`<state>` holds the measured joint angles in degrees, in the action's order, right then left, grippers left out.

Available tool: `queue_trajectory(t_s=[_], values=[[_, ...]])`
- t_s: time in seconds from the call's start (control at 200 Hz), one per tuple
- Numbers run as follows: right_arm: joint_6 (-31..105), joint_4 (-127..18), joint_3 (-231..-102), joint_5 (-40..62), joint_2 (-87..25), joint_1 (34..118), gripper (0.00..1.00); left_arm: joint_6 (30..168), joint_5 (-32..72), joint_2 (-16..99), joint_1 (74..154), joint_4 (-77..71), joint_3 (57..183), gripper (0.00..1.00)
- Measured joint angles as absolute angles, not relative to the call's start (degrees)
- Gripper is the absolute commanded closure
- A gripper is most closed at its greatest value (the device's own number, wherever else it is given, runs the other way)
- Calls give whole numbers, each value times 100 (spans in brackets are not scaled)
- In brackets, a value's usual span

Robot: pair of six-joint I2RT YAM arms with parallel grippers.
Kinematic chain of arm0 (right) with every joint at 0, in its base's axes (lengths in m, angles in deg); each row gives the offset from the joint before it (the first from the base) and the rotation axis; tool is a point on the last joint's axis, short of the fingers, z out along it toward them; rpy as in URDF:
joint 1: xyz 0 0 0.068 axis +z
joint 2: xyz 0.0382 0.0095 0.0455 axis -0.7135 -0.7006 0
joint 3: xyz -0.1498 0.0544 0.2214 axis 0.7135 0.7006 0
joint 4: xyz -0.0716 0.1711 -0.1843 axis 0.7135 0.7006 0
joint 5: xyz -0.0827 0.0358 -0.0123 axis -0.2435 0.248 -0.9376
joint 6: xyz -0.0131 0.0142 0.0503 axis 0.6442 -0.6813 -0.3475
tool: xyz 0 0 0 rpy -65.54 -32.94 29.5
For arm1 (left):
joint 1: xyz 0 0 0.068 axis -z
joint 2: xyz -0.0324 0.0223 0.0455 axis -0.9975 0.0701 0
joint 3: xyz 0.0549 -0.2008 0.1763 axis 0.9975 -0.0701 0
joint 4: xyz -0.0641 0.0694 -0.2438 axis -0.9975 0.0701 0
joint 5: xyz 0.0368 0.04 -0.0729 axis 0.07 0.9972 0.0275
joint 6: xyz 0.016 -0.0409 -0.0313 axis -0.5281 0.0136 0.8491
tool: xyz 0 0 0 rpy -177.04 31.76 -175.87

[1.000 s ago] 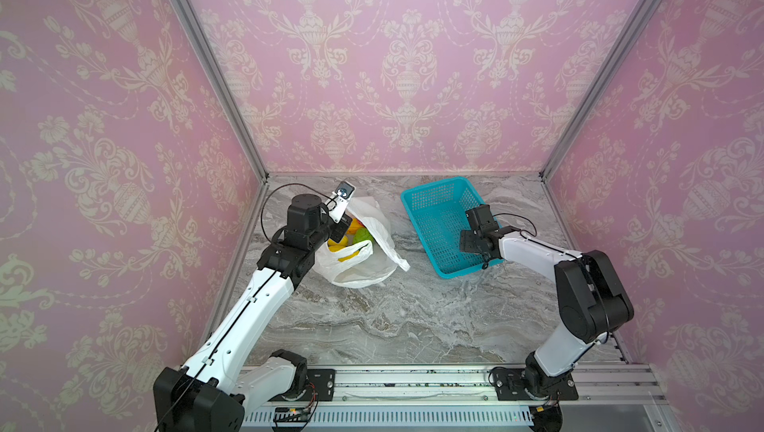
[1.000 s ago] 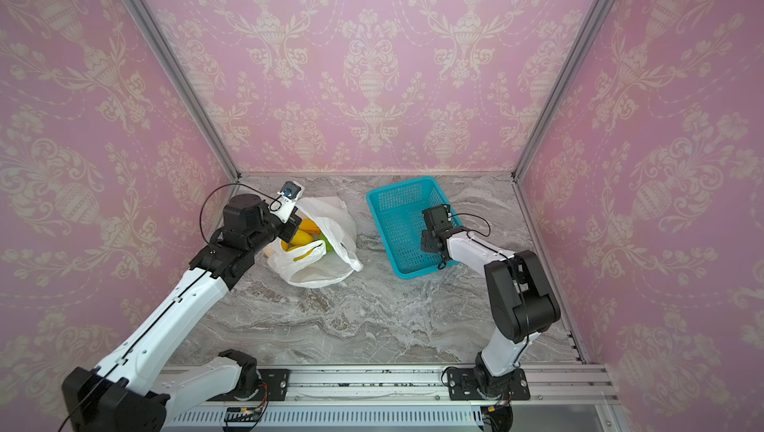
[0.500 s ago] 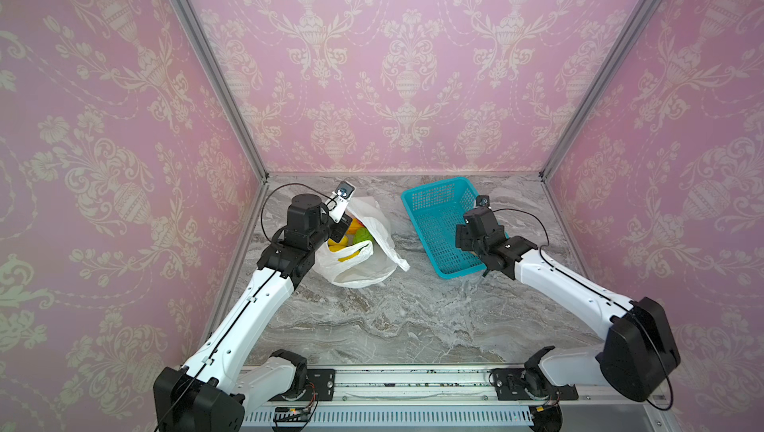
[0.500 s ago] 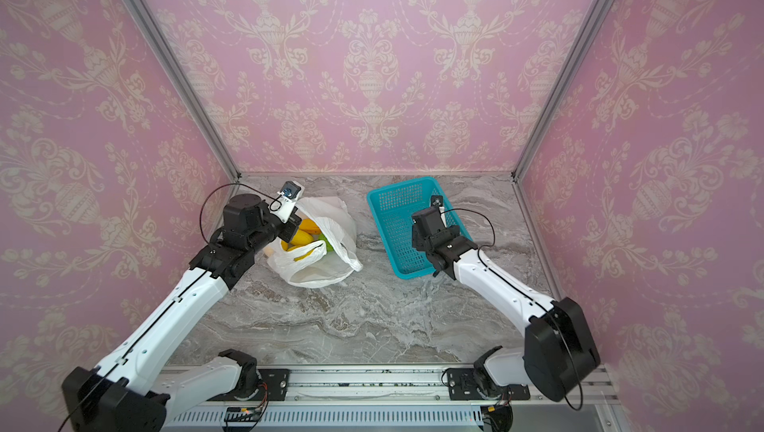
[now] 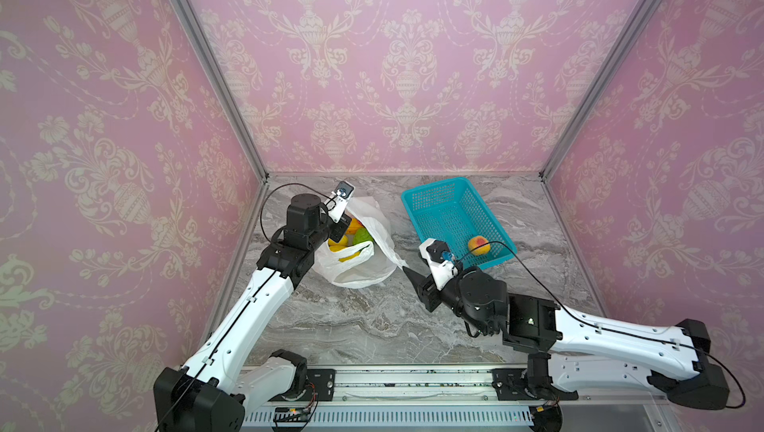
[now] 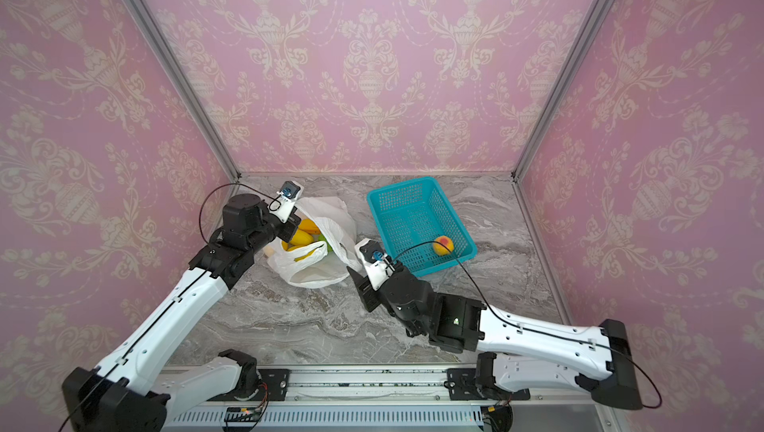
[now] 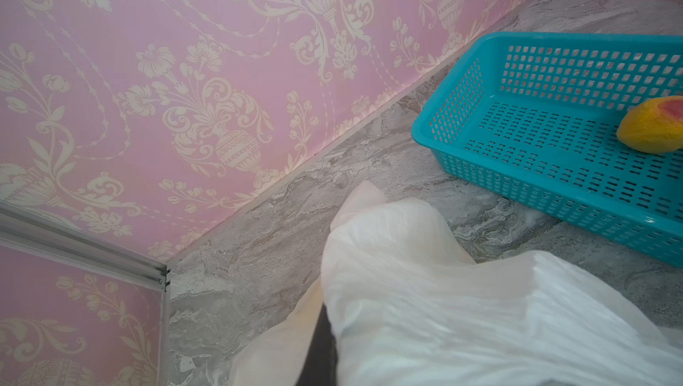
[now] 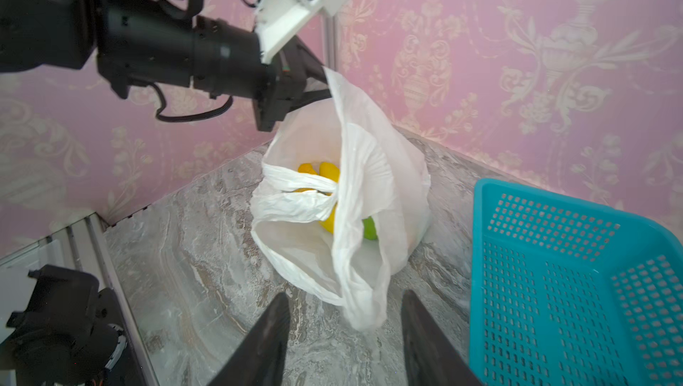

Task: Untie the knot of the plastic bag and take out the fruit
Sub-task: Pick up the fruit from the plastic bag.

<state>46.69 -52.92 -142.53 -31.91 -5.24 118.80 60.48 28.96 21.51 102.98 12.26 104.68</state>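
Note:
The white plastic bag [image 5: 364,272] [image 6: 314,275] sits at the back left of the marble table, its mouth held open. My left gripper [image 5: 346,224] [image 8: 322,76] is shut on the bag's upper rim [image 7: 425,291] and holds it up. Yellow fruit [image 8: 325,171] and a green one [image 8: 369,229] lie inside the bag. A yellow-red fruit [image 5: 478,244] [image 7: 650,129] lies in the basket. My right gripper [image 8: 344,295] [image 5: 407,272] is half open, high over the table. The bag's loose handle strip [image 8: 364,310] hangs between its fingers, touching neither. The knot is out of view.
The teal perforated basket [image 5: 438,188] [image 6: 399,188] [image 8: 517,195] stands right of the bag, close beside my right gripper. The pink walls stand right behind the bag and the basket. The left arm's base [image 8: 55,328] sits at the table's front left.
My right arm has left the basket and swung to the bag's near side, its jaws narrower. The yellow-red fruit stays in the basket. The left gripper has not moved.

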Motion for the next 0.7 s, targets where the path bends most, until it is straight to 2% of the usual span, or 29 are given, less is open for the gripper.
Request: queue_trajectory(t_s=[0.135,0.325,0.565,0.696], values=[[4822,-5770,-14443,-3029,-1761,12252,54,6048,2893,2151,10298,1226,10468,100],[4750,-6289,-14620,-2819,-2983,12197,62,6048,2883,2151,10298,1226,10468,100],[4195,-6621,-14815,-2786,-3851,11414,68,6048,2795,2151,10298,1226,10468,100],[3834,-6658,-14948,-2756,-4294,10953,67,6048,2764,2151,10298,1228,10468,100]])
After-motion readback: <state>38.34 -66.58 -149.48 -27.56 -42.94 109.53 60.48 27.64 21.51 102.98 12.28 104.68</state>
